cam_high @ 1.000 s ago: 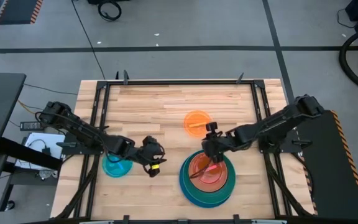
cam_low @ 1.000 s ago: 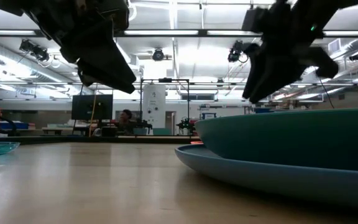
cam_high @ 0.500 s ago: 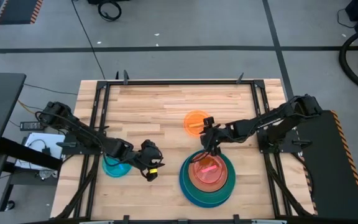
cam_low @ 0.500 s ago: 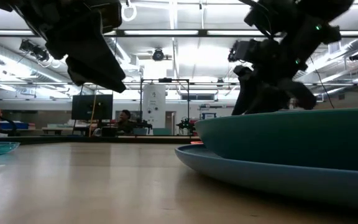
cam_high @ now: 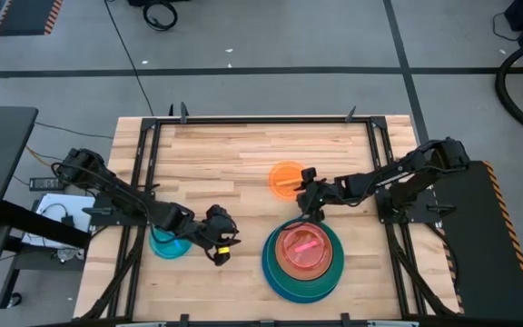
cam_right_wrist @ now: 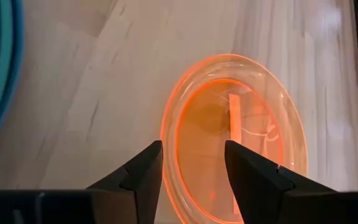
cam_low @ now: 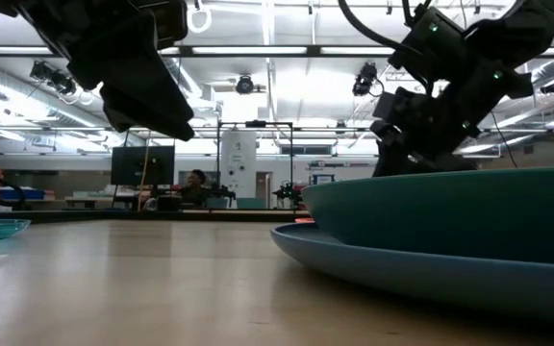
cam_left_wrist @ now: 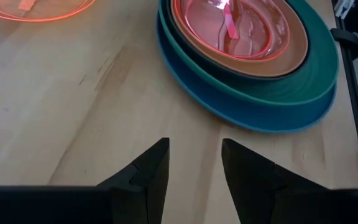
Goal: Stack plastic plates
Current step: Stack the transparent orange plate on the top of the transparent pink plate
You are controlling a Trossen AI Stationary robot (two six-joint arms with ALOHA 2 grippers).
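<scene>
Hovering between the stack and the lone orange dish, the right gripper [cam_high: 311,193] has its two dark fingers [cam_right_wrist: 143,168] spread apart with nothing between them, and its wrist view looks down on the small translucent orange plastic plate [cam_right_wrist: 232,134] lying flat on the bare wood, apart from the stack. That stack sits near the front right of the pale wooden table [cam_high: 225,154]: a large round blue plastic plate [cam_high: 270,272] at the bottom, a large teal plastic plate [cam_high: 332,270] nested in it, then a dark teal rim [cam_left_wrist: 244,74], a tan-brown plastic plate [cam_left_wrist: 294,50] and, on top, a small translucent pink plastic plate [cam_high: 302,248]. The left gripper [cam_high: 221,247] hangs low over the table just left of the stack, its fingers [cam_left_wrist: 151,171] also parted and empty, aimed toward the blue plate's edge. Behind it, partly under the left arm, a small translucent cyan plastic plate [cam_high: 166,245] rests on the wood, well apart from the others.
</scene>
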